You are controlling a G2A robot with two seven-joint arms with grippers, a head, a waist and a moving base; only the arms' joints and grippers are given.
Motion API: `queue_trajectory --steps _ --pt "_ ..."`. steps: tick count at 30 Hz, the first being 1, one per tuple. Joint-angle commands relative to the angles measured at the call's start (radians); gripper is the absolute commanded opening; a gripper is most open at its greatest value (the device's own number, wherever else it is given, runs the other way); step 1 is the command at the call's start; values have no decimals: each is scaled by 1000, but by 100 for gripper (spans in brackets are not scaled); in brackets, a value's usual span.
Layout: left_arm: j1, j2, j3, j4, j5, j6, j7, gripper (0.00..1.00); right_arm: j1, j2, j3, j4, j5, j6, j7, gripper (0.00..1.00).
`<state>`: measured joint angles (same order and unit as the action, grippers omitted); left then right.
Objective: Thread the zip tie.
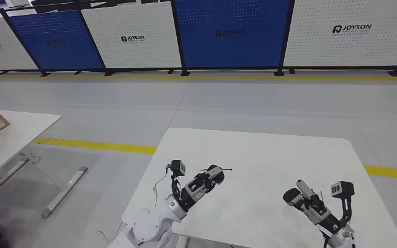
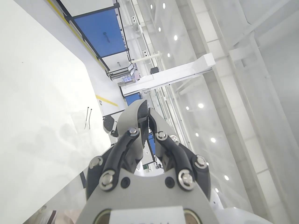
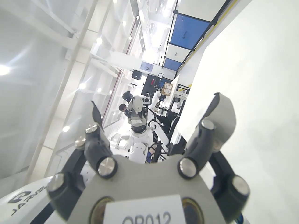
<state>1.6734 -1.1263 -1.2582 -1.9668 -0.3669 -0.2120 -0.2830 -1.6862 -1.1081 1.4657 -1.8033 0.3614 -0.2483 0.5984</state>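
Shut tight, my left gripper (image 2: pixel 146 110) has its dark pads pressed flat together, and a thin dark zip tie is pinched between them. It hangs above the white table (image 1: pixel 279 155), tilted toward the far right. Two other zip ties (image 2: pixel 87 117) lie on the tabletop, apart from those fingertips. They rest side by side, almost parallel, with a narrow gap between them. Their long axis runs across the table from the near side toward the far side. The small square heads point to the far side and the thin tails point back toward the near side. In the top view they show as two short dark lines beside my right gripper. My right gripper (image 3: pixel 155 104) is spread wide with nothing in it. Both fingers are over the table surface, and it hangs above the near right part of the table. Beyond the table stand blue and white pegboard panels (image 1: pixel 232 34). A yellow line (image 1: pixel 93 146) crosses the floor, and a second table (image 1: pixel 25 127) stands off to the left.
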Motion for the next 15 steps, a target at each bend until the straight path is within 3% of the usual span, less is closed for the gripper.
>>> queue_trajectory --steps 1,4,10,12,15 --pt "-11 -2 3 -14 7 -3 16 0 0 0 0 0 0 0 0 100" --pt "-17 -4 -7 -76 9 -29 45 0 0 0 0 0 0 0 0 100" --pt "4 -4 -48 -217 -15 -70 60 0 0 0 0 0 0 0 0 100" --pt "11 -4 -66 -241 -48 -74 59 0 0 0 0 0 0 0 0 100" --pt "22 -5 -98 -262 -89 -56 109 0 0 0 0 0 0 0 0 100"
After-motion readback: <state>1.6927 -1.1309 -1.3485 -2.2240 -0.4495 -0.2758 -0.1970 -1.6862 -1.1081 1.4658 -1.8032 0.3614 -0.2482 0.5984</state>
